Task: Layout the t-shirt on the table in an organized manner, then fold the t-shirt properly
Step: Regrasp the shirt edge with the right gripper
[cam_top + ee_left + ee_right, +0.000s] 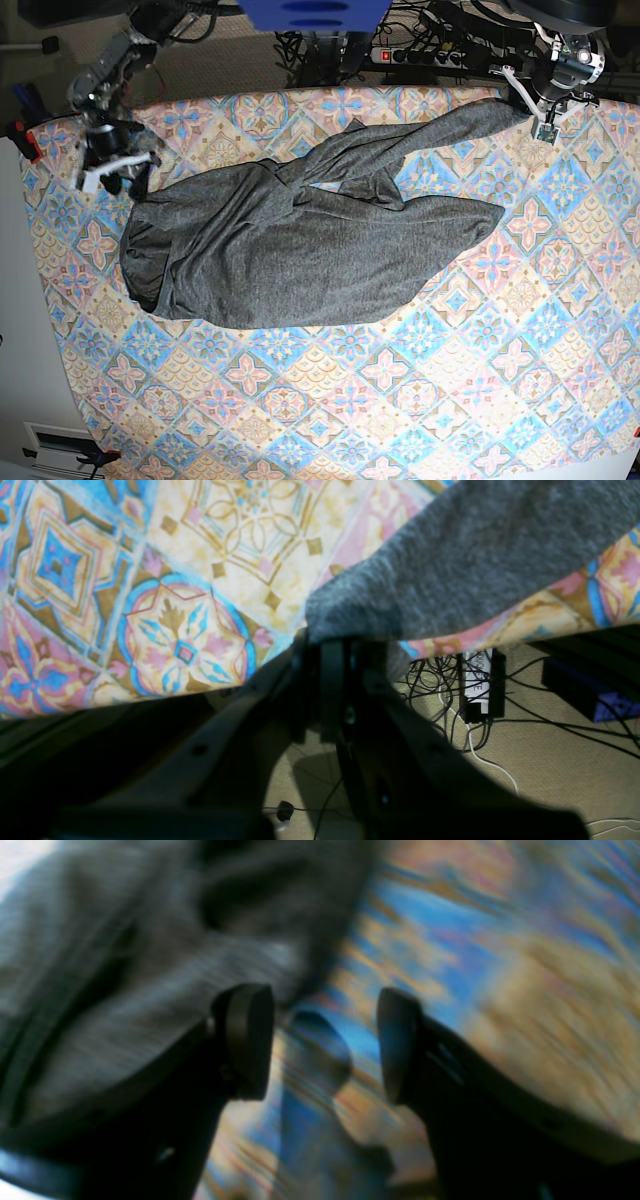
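The charcoal-grey t-shirt (pixel 300 250) lies crumpled across the left and middle of the table (pixel 450 400), with one long strip stretched toward the far right corner. My left gripper (pixel 528 108) is shut on the end of that strip at the table's far edge; the left wrist view shows the gripper (pixel 327 642) pinching the grey fabric (pixel 450 565). At the shirt's far left edge, my right gripper (pixel 125 182) is open. In the blurred right wrist view its fingers (pixel 247 1040) stand apart over the patterned cloth, nothing between them, with the t-shirt (pixel 100 965) just beside the left one.
Beyond the far table edge lie a power strip (pixel 480 685) and tangled cables on the floor (pixel 550 770). A blue object (pixel 315 12) sits behind the table at top centre. A red clamp (pixel 25 140) grips the left table edge.
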